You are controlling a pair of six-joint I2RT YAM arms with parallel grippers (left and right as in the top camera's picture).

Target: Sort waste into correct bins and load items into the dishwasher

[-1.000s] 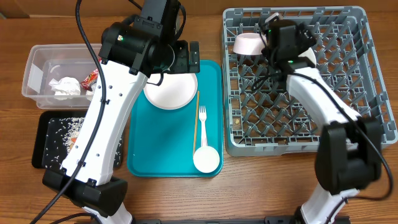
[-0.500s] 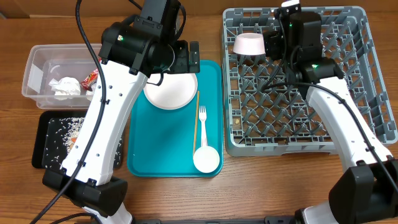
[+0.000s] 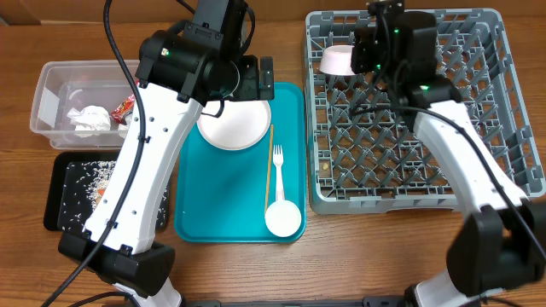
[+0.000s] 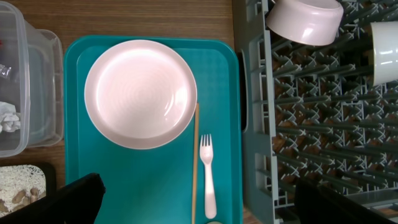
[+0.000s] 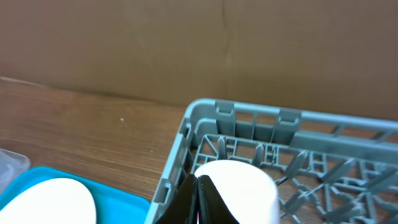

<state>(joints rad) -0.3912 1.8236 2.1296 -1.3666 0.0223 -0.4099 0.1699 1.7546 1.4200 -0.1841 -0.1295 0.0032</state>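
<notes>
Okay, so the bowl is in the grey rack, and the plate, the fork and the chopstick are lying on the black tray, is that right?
Not quite. The plate, fork and chopstick lie on the teal tray, not the black tray, as the overhead view shows. The bowl is indeed in the grey rack.

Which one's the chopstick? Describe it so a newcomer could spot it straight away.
Start at the teal tray in the middle of the table. On its right half, just left of the white fork and reaching up beside the round plate, lies the chopstick. It is the only thin wooden stick; its neighbours are white.
</notes>
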